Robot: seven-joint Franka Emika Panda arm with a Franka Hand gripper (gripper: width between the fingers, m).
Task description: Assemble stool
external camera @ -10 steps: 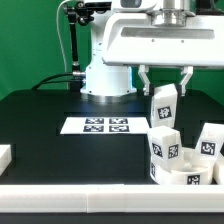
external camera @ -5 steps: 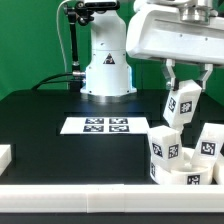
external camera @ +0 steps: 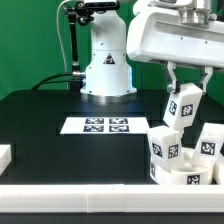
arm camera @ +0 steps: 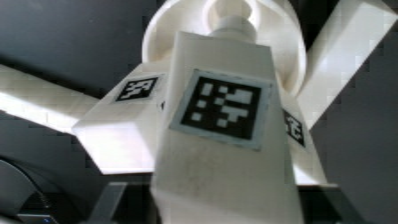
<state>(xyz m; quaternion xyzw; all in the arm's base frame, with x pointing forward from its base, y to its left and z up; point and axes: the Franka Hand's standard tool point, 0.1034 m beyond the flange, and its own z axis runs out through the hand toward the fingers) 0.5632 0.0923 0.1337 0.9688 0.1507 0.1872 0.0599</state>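
My gripper is shut on a white blocky stool leg with black-and-white tags, holding it tilted in the air at the exterior view's right. It hangs just above the round white seat, which lies at the front right with two tagged legs standing on it. In the wrist view the held leg fills the middle, its tag facing the camera, and the seat's white parts show behind it at the top.
The marker board lies flat on the black table in front of the robot's base. A plain white bar runs along the table's front edge, with a white block at the left.
The gripper has carried the held leg toward the exterior view's right and tilted it. In the last half second it barely moved.
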